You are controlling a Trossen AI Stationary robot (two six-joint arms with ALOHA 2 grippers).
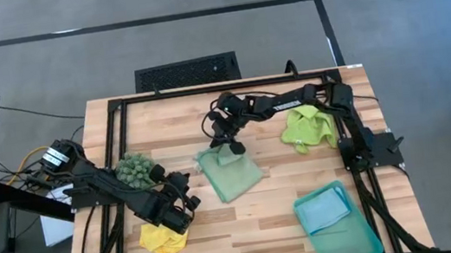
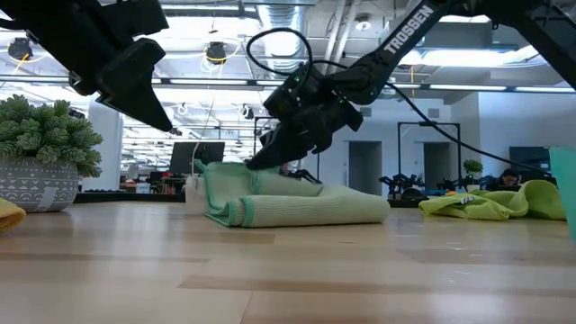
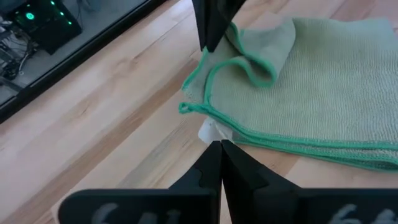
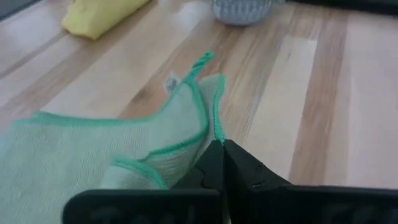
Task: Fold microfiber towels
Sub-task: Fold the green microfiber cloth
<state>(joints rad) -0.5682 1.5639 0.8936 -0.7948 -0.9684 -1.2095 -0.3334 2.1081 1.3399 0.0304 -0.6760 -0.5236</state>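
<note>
The right arm is stretched leftward from its base at the table's right edge, its wrist bent down so that the right gripper (image 1: 234, 147) is brought to the far edge of the pale sage green towel (image 1: 231, 173). In the right wrist view its fingers (image 4: 214, 163) are seen pressed almost together at the towel's green-stitched hem; whether the cloth is pinched between them cannot be told. In the low view the gripper is seen angled down onto the towel's raised far corner, while the rest of the cloth is laid folded and flat on the wooden table (image 1: 281, 215), near its middle.

The left arm is reached diagonally from the table's left side, and the left gripper (image 1: 185, 203) is held above the wood just beside the sage towel's near left corner, its fingers (image 3: 214, 163) closed on nothing.

The yellow towel (image 1: 164, 239) is bunched under the left arm. The lime green towel (image 1: 308, 127) is crumpled by the right arm's base. The light blue towel (image 1: 322, 211) is laid in the teal tray (image 1: 352, 242).
</note>
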